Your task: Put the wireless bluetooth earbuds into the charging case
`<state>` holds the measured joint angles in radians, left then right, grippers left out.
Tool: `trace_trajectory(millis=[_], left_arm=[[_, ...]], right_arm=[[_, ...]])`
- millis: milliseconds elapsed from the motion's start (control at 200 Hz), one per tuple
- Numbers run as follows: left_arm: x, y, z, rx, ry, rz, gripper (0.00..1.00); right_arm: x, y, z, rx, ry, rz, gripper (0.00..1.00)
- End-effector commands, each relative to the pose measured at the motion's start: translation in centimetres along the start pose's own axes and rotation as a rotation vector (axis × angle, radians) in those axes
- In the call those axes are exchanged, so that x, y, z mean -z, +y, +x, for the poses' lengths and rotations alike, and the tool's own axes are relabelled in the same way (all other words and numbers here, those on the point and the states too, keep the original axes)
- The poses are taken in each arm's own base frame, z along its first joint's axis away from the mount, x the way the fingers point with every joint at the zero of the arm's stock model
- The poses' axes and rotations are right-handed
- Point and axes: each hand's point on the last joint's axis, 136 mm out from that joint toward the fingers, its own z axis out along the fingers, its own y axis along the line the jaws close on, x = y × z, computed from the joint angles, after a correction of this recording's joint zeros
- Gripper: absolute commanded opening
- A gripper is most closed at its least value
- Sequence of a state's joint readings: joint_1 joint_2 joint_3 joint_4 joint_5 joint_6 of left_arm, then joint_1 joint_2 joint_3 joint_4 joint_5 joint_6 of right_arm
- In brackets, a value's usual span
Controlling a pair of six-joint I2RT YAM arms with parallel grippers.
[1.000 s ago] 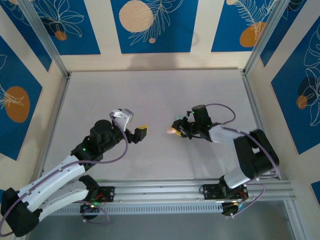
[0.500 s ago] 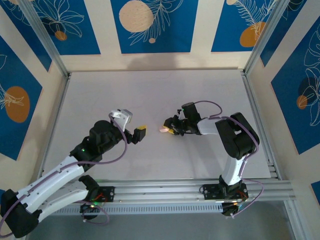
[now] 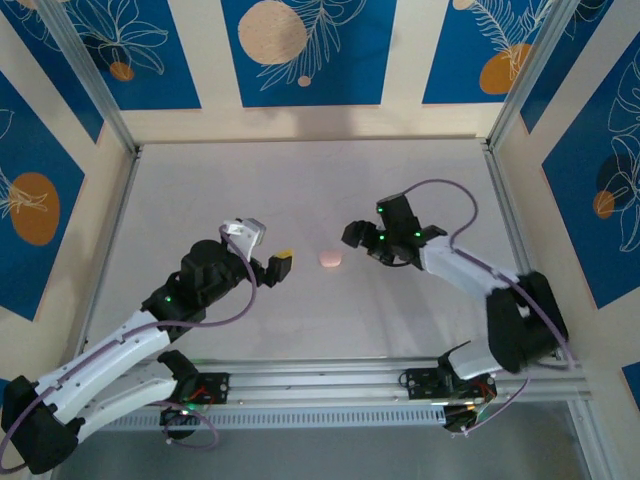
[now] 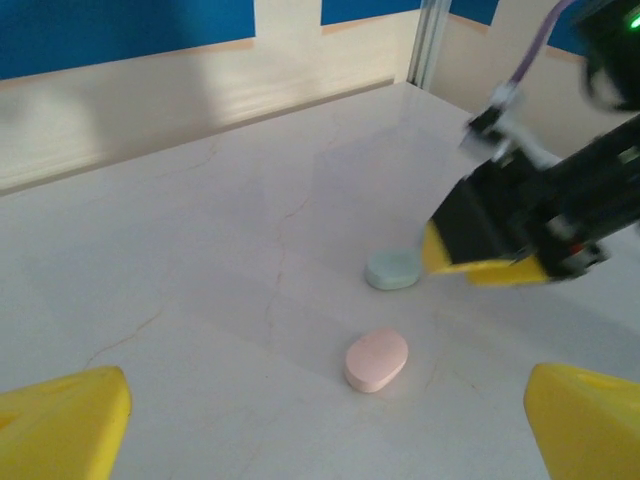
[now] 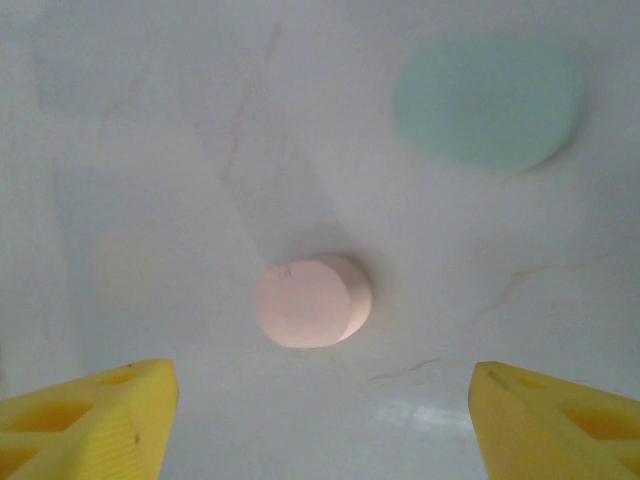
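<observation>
On your left side, the left gripper [image 3: 277,266] hangs high over the table [image 3: 300,170], fingers spread wide with nothing between them. Just beyond its tips lies the pink case [image 3: 330,259], flat on the table and apart from both arms; from the left wrist it sits ahead, between the two yellow pads. I take it for a closed charging case rather than a bud, though the focus is too soft to show a seam, so treat that as a guess. Further toward the right arm rests the mint case [image 4: 391,269], just beside that arm's yellow fingertip; you cannot tell whether they touch. The right gripper [image 3: 352,235] stands over that spot, likewise spread wide and holding nothing, with the pink case ahead of it between its pads.

Expect both pieces to be light, hard and glossy, rounded at every edge, so they will likely skate or squirt out under a careless pinch. Take hold across the narrow width, low on the flanks, and close gently. You have bare table on every side of them; the walls [image 3: 300,122] are well apart, and the near rail [image 3: 380,372] matters only when you draw back. The tight spot is between the two grippers themselves.
</observation>
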<state>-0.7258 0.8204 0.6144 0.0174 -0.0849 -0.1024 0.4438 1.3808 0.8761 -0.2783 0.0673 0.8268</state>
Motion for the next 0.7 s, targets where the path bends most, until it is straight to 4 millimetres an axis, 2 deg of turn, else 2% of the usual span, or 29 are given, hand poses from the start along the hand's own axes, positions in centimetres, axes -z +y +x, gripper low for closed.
trace_trajectory(millis=[0, 75, 140, 190, 240, 350, 400, 440, 535, 610, 695], left_arm=[[0.2, 1.2, -0.6, -0.037, -0.017, -0.065, 1.00], [0.0, 2.6, -0.4, -0.062, -0.016, -0.129, 1.00], [-0.2, 4.4, -0.2, -0.068, -0.012, -0.205, 1.00], [-0.5, 6.0, 0.1, -0.061, -0.007, -0.262, 1.00], [-0.8, 7.9, 0.5, -0.042, -0.007, -0.319, 1.00], [-1.2, 13.1, 2.3, 0.047, -0.029, -0.468, 1.00], [-1.2, 15.2, 3.2, 0.053, -0.026, -0.538, 1.00], [-1.1, 16.9, 4.3, 0.050, -0.006, -0.598, 1.00], [-1.2, 20.2, 7.6, 0.077, 0.049, -0.691, 1.00], [-1.2, 21.7, 8.2, 0.097, 0.100, -0.706, 1.00], [-1.2, 23.1, 8.7, 0.046, 0.083, -0.750, 1.00]], right_arm=[[5.9, -2.8, -3.4, 0.130, -0.228, 0.192, 0.77], [9.9, -3.5, -6.0, 0.213, -0.425, 0.242, 0.78], [12.5, -4.4, -7.9, 0.297, -0.571, 0.275, 0.80], [13.6, -5.4, -9.1, 0.348, -0.646, 0.284, 0.85], [13.9, -7.4, -10.3, 0.362, -0.689, 0.300, 0.87], [11.7, -13.3, -11.7, 0.274, -0.635, 0.302, 0.86], [10.3, -14.5, -11.9, 0.270, -0.593, 0.275, 0.86], [9.0, -14.6, -11.9, 0.302, -0.568, 0.247, 0.86], [6.4, -13.2, -11.8, 0.385, -0.542, 0.161, 0.86], [4.7, -11.6, -11.8, 0.486, -0.538, 0.140, 0.86], [2.9, -11.3, -11.8, 0.572, -0.533, 0.180, 0.87]])
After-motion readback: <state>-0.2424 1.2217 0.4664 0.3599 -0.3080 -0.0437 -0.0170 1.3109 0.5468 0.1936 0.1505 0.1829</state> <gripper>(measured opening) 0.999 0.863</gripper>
